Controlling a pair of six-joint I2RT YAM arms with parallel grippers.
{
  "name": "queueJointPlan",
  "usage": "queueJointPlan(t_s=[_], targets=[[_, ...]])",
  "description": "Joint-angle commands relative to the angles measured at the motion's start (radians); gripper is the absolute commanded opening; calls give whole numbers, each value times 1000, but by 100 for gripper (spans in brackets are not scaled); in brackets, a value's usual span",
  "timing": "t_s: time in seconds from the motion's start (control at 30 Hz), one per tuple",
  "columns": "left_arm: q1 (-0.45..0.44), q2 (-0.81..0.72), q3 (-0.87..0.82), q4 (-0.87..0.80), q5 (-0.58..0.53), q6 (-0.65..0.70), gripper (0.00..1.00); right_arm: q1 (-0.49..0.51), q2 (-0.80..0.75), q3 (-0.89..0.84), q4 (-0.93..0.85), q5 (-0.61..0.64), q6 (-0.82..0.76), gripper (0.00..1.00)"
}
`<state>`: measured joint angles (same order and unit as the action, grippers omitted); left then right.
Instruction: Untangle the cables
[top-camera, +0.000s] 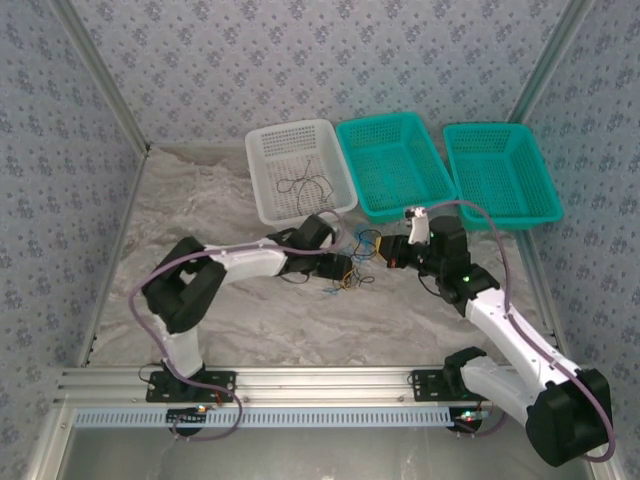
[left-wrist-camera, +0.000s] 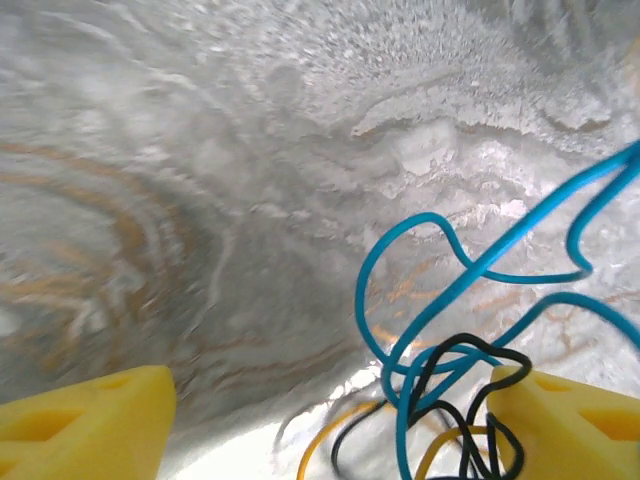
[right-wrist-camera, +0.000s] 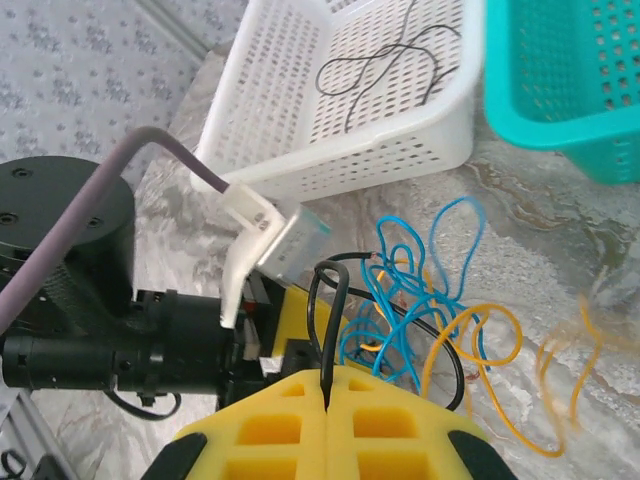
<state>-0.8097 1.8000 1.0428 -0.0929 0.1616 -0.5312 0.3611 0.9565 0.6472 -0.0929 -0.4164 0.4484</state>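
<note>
Cables (top-camera: 360, 262) lie knotted; the right end effector (right-wrist-camera: 327, 385) pinches the black cable (right-wrist-camera: 327, 355), and the left end effector (left-wrist-camera: 330, 405), wide apart, probably must grab the blue cable (left-wrist-camera: 360, 300) next.

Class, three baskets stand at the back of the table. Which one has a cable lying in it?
The white basket, leftmost of the three: a thin black cable lies on its floor. The other two baskets are teal.

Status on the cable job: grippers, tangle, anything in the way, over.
Left gripper open at tangle. Right gripper shut on black cable. Blue cable, yellow cable entangled. White basket close behind.
</note>
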Motion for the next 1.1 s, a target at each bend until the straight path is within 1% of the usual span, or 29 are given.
queueJointPlan(t_s=[0.0,0.07,0.13,0.2,0.27,0.3,0.37,0.47,0.53,0.6,0.67,0.73,0.8,0.87,1.0,1.07], targets=[[6,-128,-88,255,58,70,86,-1,16,103,-135,-69,-186,0],[7,-178,-142,329,92,131,89,2,31,144,-182,-77,-243,0],[8,-215,-170,369,137,194,91,13,45,174,-217,-59,-289,0],[12,-245,-180,361,163,264,93,25,52,191,-228,-13,-317,0],[27,-269,-189,348,183,301,95,31,51,197,-224,44,-323,0],[44,-282,-197,345,200,311,95,33,53,199,-225,76,-323,0],[72,-311,-218,352,219,316,98,33,59,204,-229,94,-331,0],[101,-363,-252,381,288,345,99,47,75,212,-239,84,-360,0],[103,-393,-259,373,297,387,99,56,88,216,-244,92,-376,0],[103,-416,-265,378,267,419,99,65,104,224,-242,82,-384,0],[103,-428,-290,468,250,424,99,76,116,229,-231,52,-395,0],[103,-422,-295,561,261,427,99,90,123,229,-214,29,-409,0],[100,-390,-241,560,313,459,100,100,127,229,-196,13,-422,0],[85,-355,-185,535,349,513,95,105,128,229,-178,-8,-425,0],[58,-283,-94,485,368,630,74,112,126,226,-148,-41,-422,0],[55,-257,-67,472,372,666,68,116,126,226,-145,-41,-424,0]])
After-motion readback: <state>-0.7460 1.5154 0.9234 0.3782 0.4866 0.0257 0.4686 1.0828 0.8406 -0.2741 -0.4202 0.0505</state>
